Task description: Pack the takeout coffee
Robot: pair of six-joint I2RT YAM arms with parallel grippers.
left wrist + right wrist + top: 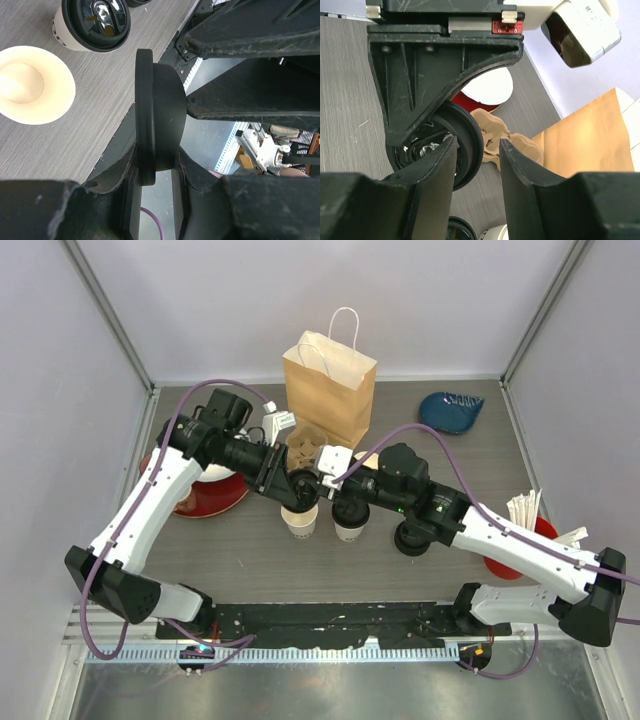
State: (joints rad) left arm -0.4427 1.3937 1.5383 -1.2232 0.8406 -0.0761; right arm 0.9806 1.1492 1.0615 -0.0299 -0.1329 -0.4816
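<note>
Nearest the front edge of the tabletop (250, 560), about midway along it, two small white paper cups stand upright just beside each other. The open cup (300, 523) (30, 85) on the left has no lid, and its pale inside shows from above. The lidded cup (350, 531) (95, 22) on the right carries a round black sip lid. To their right, near but apart, a stack of black lids (412, 538) sits on the tabletop.

Above the cups the two arms meet. The left fingers (200, 175) are narrow and clamped on a black lid (160, 115) (465, 150), held on edge over the open cup. The right fingers (432, 170) stand partly apart beside the held lid. The held lid's rim shows in the gap between them, and whether either one touches it cannot be told.

Beyond the arms a brown cardboard cup carrier (305, 452) (492, 132) lies flat. Behind it, near the far edge, a brown paper bag (330, 380) (590, 140) stands upright. A red plate (215, 498) lies toward the left edge.
</note>
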